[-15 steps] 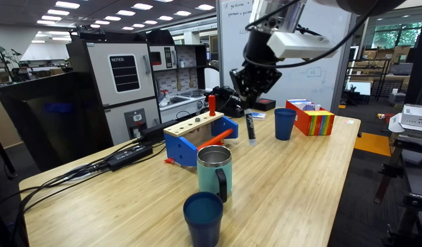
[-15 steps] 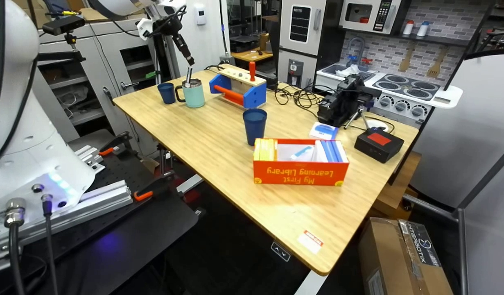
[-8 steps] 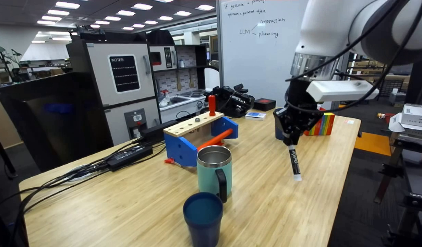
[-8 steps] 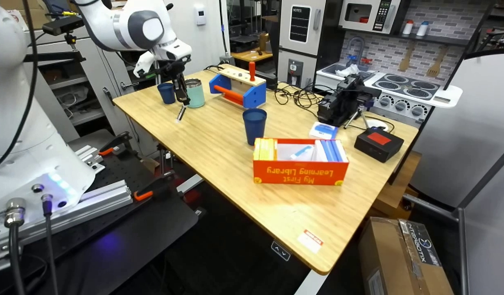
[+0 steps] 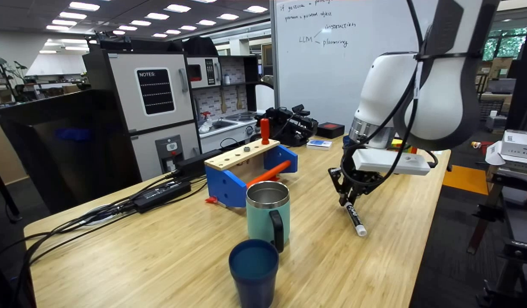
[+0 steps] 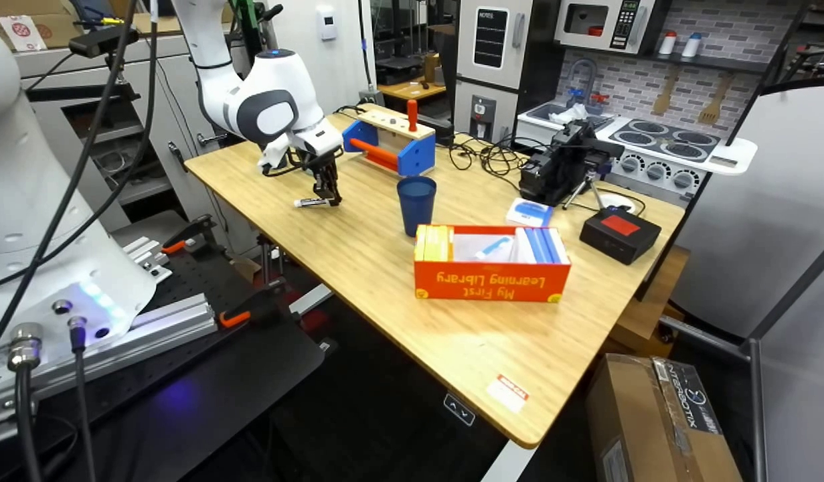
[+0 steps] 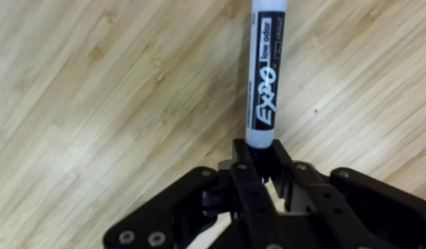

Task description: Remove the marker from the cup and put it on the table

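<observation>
Light-wood counter (image 5: 331, 273) | gripper (image 7: 261, 152) — 2 fingers nearly together, pinching the marker (image 7: 266, 76) by its dark end | marker tilted low over the wood, contact unclear — apart from the upright teal cup (image 5: 258, 222)

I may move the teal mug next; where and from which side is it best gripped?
Probably by the silvery rim, from above, away from the black handle: the teal mug stands upright, mouth open, leaving the rim free to pinch. The handle juts on the side where a dark blue cup stands, possibly cramping an approach. The hand must first release the marker.
</observation>
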### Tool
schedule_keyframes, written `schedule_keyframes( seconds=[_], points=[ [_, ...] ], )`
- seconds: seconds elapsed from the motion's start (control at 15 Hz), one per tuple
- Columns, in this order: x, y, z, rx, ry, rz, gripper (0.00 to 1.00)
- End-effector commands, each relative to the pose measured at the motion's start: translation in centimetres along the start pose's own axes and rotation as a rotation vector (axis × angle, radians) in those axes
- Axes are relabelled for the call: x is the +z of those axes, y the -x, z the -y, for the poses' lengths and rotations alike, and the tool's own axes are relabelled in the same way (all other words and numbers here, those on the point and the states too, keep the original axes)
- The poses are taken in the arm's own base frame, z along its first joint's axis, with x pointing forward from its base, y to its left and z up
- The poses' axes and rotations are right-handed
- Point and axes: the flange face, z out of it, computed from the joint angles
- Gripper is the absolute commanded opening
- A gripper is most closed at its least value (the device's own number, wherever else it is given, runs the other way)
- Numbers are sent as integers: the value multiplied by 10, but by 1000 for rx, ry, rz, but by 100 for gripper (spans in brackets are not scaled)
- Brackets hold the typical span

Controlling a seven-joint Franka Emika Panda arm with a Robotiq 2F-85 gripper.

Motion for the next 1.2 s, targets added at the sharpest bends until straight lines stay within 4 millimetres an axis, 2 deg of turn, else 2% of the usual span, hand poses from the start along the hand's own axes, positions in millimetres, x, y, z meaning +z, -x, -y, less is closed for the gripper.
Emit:
schedule_keyframes(
  seconds=[0.0,0.13,0.2,0.33,0.73,0.87,1.0,1.13],
  points=[
    [2,-5,23,-29,-20,-70,5],
    [-10,-2,42,-92,-17,-110,5],
    [-14,1,52,-121,-20,-128,44],
    [-21,7,68,-167,-21,-151,51],
    [-32,20,93,-252,-25,-155,93],
    [-39,26,100,-275,-35,-102,100],
    [-49,36,109,-310,-31,-32,100],
    [-70,51,120,-363,-63,42,100]
  ],
)
